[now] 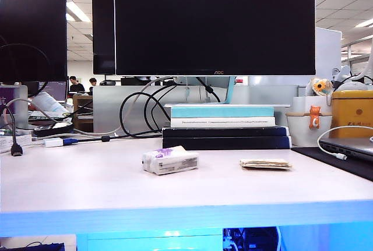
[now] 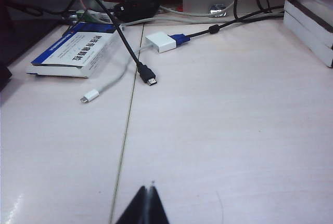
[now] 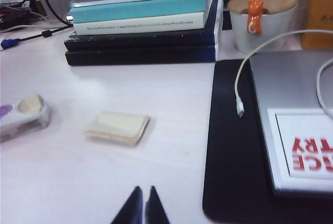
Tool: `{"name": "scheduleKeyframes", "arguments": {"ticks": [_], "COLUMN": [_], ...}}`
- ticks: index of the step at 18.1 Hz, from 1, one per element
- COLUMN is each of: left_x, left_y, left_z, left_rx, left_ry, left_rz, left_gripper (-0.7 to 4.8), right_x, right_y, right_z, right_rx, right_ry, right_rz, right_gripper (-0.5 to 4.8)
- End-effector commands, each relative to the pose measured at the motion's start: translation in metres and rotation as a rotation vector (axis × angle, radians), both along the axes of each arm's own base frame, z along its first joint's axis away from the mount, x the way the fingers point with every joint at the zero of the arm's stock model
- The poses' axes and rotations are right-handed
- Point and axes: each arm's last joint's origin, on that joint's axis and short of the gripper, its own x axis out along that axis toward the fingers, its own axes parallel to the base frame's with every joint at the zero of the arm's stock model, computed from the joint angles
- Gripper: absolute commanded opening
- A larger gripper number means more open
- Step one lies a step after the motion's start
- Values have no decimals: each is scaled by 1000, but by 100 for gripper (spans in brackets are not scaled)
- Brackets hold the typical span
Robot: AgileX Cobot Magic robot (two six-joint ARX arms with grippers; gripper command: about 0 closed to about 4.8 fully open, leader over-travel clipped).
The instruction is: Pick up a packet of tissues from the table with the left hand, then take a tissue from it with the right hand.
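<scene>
The packet of tissues (image 1: 170, 161) lies on the table (image 1: 87, 187) a little left of centre, whitish with a purple patch on top; the right wrist view catches its end (image 3: 23, 117). A folded cream tissue (image 1: 265, 163) lies flat to its right, also seen in the right wrist view (image 3: 118, 127). Neither arm shows in the exterior view. My left gripper (image 2: 148, 187) is shut over bare table, with the packet out of its view. My right gripper (image 3: 144, 188) is shut and empty, hovering short of the tissue.
A stack of books (image 1: 224, 126) and a big monitor (image 1: 214, 24) stand behind the packet. At the right are a laptop (image 3: 296, 120) on a black mat (image 3: 229, 146), a white cable (image 3: 240, 78) and a lidded white pot (image 3: 263, 13). At the left lie a blue-white box (image 2: 73, 52) and loose cables (image 2: 148, 76).
</scene>
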Motion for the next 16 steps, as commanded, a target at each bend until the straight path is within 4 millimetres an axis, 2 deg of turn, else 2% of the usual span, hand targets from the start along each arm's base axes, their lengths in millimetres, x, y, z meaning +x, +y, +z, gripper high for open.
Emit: {"name": "scheduleKeyframes", "arguments": {"ticks": [1, 3, 16], "left_x": [0, 0, 0], "left_y": [0, 0, 0], "left_z": [-2, -2, -2], "left_rx": [1, 1, 1], "left_ry": [6, 5, 6], "left_rz": [6, 7, 3], "left_gripper": [-6, -6, -6], "right_x": [-5, -7, -8], "right_y": [0, 0, 0], "right_z": [-3, 2, 0], "right_rx": [-2, 6, 80], "right_ry": [7, -49, -5], "right_rz": [3, 5, -14], "right_gripper": [22, 22, 22]}}
